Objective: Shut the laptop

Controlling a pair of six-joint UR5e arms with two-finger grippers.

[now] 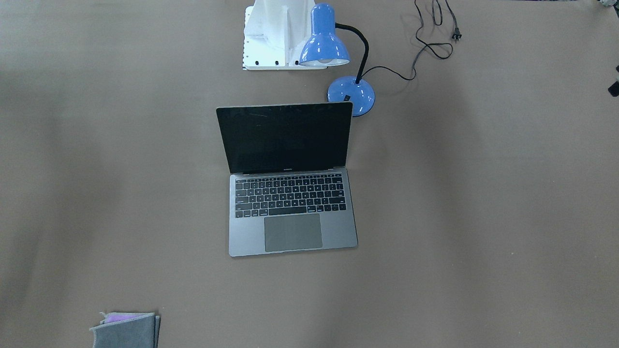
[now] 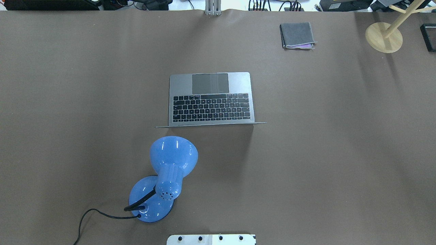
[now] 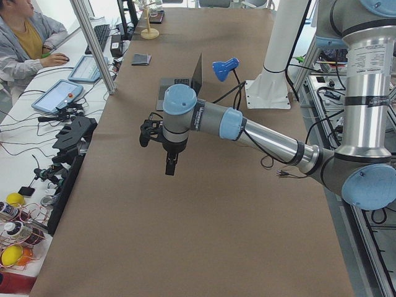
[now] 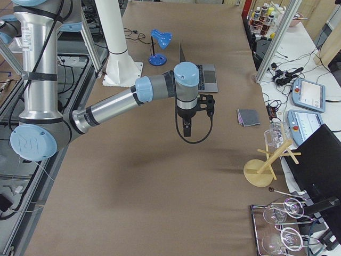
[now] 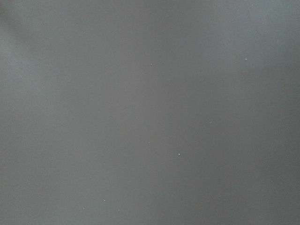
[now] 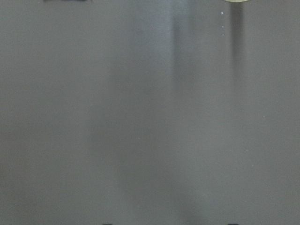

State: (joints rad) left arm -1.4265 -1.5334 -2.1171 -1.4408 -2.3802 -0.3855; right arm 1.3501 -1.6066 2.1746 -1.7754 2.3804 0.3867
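The laptop [image 1: 290,193] is a slim grey one and stands open in the middle of the table, black screen upright, keys and trackpad showing; it also shows in the overhead view [image 2: 211,98]. Neither gripper is in the overhead view. My left gripper [image 3: 170,167] shows in the exterior left view and barely at the front view's right edge, hanging over bare table well short of the laptop [image 3: 179,83]. My right gripper [image 4: 186,130] shows only in the exterior right view, also over bare table, away from the laptop [image 4: 205,77]. The right one is open; I cannot tell whether the left one is open or shut. Both wrist views show only table surface.
A blue desk lamp [image 2: 170,170] stands behind the laptop's screen on the robot's side, its cord [image 1: 435,38] trailing off. A folded grey cloth [image 2: 297,35] lies at the far side. A wooden stand [image 2: 385,35] is at the far right corner.
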